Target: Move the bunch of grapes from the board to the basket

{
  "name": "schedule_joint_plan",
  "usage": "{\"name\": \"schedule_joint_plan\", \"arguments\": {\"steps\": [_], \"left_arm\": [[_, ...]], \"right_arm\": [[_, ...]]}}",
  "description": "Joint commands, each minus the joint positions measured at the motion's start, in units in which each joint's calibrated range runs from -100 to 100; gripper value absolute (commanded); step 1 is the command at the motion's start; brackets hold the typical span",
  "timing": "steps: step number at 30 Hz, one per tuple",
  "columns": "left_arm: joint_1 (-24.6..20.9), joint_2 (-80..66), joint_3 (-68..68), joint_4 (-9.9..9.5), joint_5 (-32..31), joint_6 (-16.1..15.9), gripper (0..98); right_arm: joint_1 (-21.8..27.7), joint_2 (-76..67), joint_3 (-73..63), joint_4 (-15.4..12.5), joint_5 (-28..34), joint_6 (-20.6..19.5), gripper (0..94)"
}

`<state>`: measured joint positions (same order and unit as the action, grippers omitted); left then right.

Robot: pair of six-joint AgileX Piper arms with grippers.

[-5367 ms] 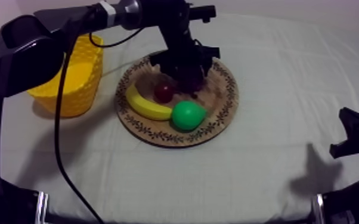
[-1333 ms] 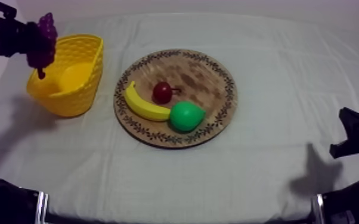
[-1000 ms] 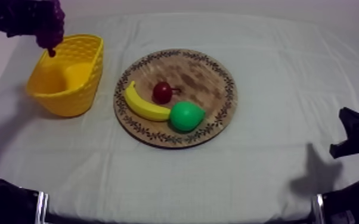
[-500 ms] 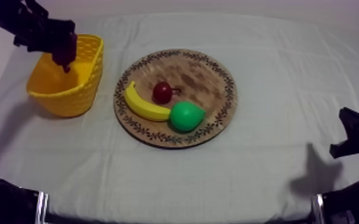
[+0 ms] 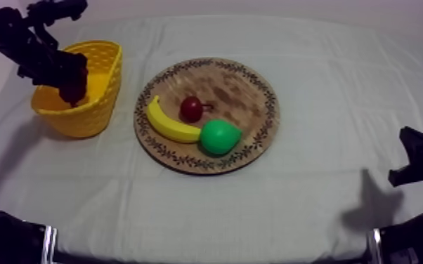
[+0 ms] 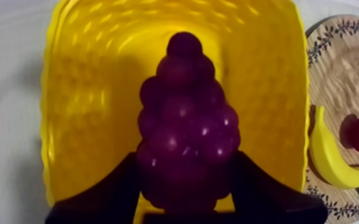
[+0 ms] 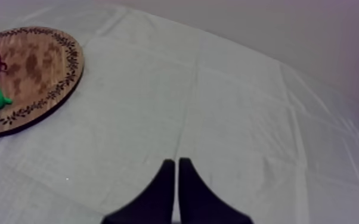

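Desk (image 5: 327,189) under grey-white cloth (image 7: 217,107), creased in places. Directly on it, 2 items: yellow basket (image 5: 95,105) at left side, upright; round wooden board (image 5: 239,88) w/ patterned rim approx. mid-desk, lying flat, near basket, not touching it.

The light is soft and a bit dim, and it seems to come from above. Dark shadows lie on the cloth (image 5: 327,84) beside the right arm (image 5: 418,165) and left of the yellow basket (image 5: 95,112). Tiny shiny spots show on the bunch of grapes (image 6: 185,131).
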<state>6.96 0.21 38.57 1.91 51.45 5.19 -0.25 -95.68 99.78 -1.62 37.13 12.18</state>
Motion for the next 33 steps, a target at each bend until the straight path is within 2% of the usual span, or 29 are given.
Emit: {"name": "schedule_joint_plan", "arguments": {"steps": [1, 6, 13, 21, 28, 33], "left_arm": [[-0.1, 0.1, 0.2, -0.08, -0.1, 0.0, 43.8], [-0.3, 0.4, 1.1, -0.12, -1.1, 0.0, 45.3], [-0.2, 0.2, 2.5, -0.19, -3.1, 0.1, 58.7], [1.0, -1.3, 3.2, -2.0, -4.3, 2.1, 66.1], [1.3, -3.1, 4.3, -2.48, -4.7, 2.8, 63.7], [1.4, -6.3, 6.6, -2.52, -4.9, 3.2, 52.4]], "right_arm": [[0.0, 0.0, 0.0, 0.0, 0.0, 0.0, 0.5], [0.0, 0.0, 0.0, 0.0, 0.0, 0.0, 0.5], [0.0, 0.0, 0.0, 0.0, 0.0, 0.0, 0.5], [0.0, 0.0, 0.0, 0.0, 0.0, 0.0, 0.5], [0.0, 0.0, 0.0, 0.0, 0.0, 0.0, 0.5], [0.0, 0.0, 0.0, 0.0, 0.0, 0.0, 0.5]]}}
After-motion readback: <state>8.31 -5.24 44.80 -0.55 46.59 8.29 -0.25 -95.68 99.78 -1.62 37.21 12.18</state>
